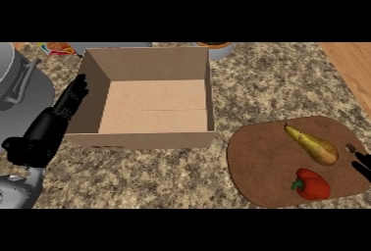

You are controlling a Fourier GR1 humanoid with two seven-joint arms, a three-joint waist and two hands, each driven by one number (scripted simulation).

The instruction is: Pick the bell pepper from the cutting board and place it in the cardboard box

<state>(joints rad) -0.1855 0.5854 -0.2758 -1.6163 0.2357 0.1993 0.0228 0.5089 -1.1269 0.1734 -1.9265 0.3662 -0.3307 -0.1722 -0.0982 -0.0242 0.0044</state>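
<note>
Head view: bell pepper [312,184] on cutting board [250,162] — left hand [51,130] fingers straight beside cardboard box [141,139]; right hand's [361,164] grip unreadable.

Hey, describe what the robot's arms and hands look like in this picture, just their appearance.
The left robot hand is black, with long slim segmented fingers and a bulkier black palm and wrist. Below it, a glossy light grey forearm with rounded casing enters at the lower left corner. Of the right robot hand only a few black fingertips show at the right edge. No cables or markings are visible.

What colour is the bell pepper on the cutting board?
Red with a green stem, the bell pepper shows best in the head view.
</note>
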